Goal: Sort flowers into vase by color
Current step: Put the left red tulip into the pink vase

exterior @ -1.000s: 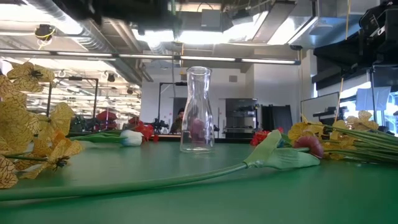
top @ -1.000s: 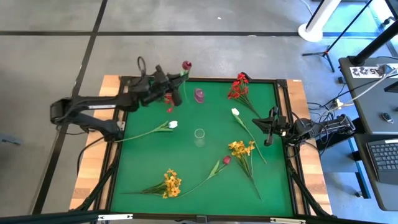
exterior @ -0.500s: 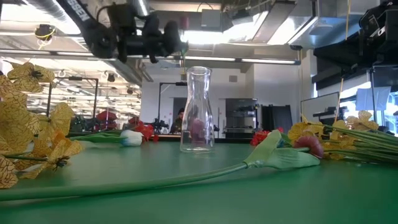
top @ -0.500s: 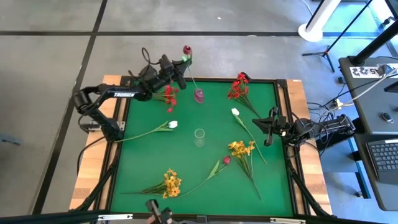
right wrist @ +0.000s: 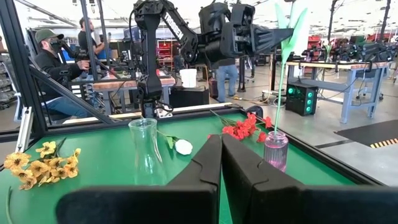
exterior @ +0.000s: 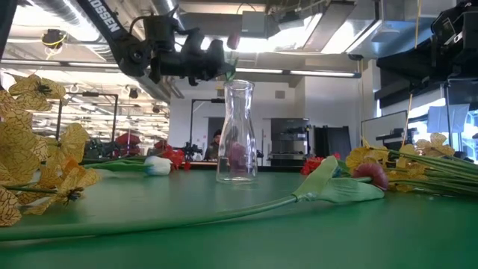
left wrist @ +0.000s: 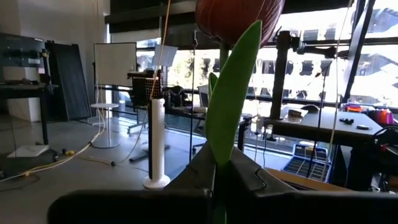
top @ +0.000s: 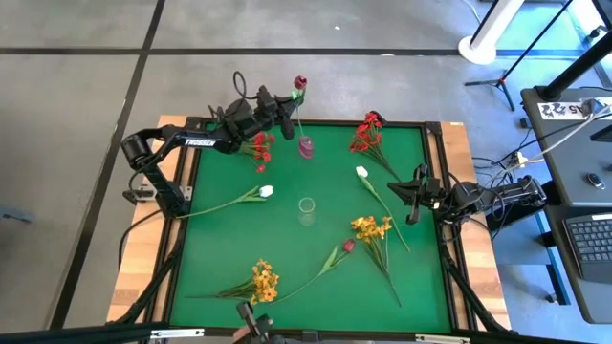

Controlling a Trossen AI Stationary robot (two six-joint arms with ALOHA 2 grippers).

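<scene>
My left gripper [top: 285, 106] is raised over the table's far edge, shut on a dark magenta tulip [top: 300, 83]. The tulip's thin stem [right wrist: 281, 93] runs down into a small pink vase [top: 306, 146]. A clear glass vase [top: 307, 211] stands at mid-table. Lying flat on the green mat are two red sprays [top: 260, 148] [top: 366, 134], two white tulips [top: 265, 191] [top: 362, 173], two yellow sprays [top: 371, 229] [top: 262, 281] and a second magenta tulip [top: 348, 246]. My right gripper [top: 413, 199] waits shut, raised at the right edge. My left gripper pinches the tulip's stem just below the bud, where a green leaf [left wrist: 231, 93] rises between the two fingers. The fingers lie level, coming from the table's left, across the stem. The tulip stands nearly upright, bud [left wrist: 239, 15] up, with its lower end in the pink vase's mouth [right wrist: 275, 134].
The mat [top: 229, 248] has a raised dark frame, with wooden strips at left and right. The second magenta tulip lies between the clear vase and the near edge. People and workbenches show in the room beyond the table. Cables and a laptop stand off to the right.
My left arm has come down and moved toward the table's right along the far edge, staying shut on the magenta tulip. The tulip has travelled with it and now stands upright over the pink vase. My right arm has kept still.
</scene>
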